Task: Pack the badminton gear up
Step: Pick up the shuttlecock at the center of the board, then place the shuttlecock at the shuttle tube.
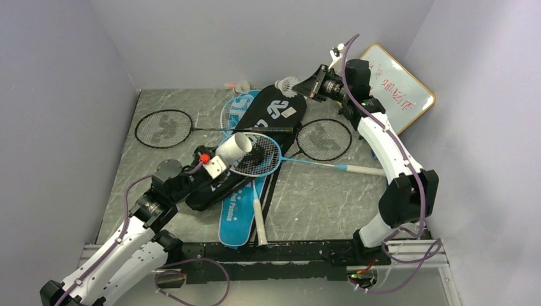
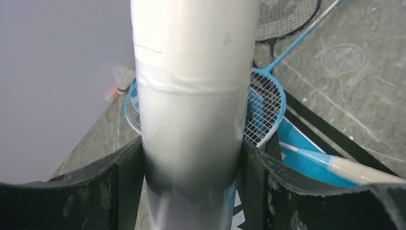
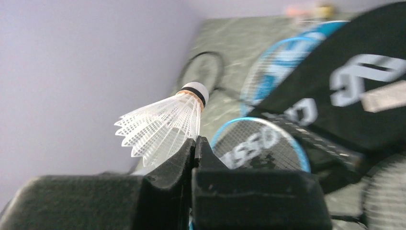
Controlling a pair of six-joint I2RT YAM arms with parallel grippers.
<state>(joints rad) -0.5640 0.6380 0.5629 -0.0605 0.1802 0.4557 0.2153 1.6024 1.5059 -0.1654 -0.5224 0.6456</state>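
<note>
My left gripper (image 1: 214, 167) is shut on the long white tube (image 1: 233, 148), held tilted above the bags; in the left wrist view the tube (image 2: 191, 72) fills the space between the fingers (image 2: 119, 187). My right gripper (image 1: 307, 87) is shut on the skirt of a white shuttlecock (image 1: 288, 85), held over the head of the black bag (image 1: 273, 113); it also shows in the right wrist view (image 3: 163, 127). The blue bag (image 1: 237, 217) lies under the black one. A light-blue racket (image 1: 256, 156) lies on the bags. Black rackets lie at left (image 1: 164, 129) and right (image 1: 323, 139).
One more shuttlecock lies by the back wall. The orange-rimmed whiteboard (image 1: 397, 86) leans in the back right corner behind the right arm. A white racket handle (image 1: 258, 220) lies on the blue bag. Walls close in the left, back and right.
</note>
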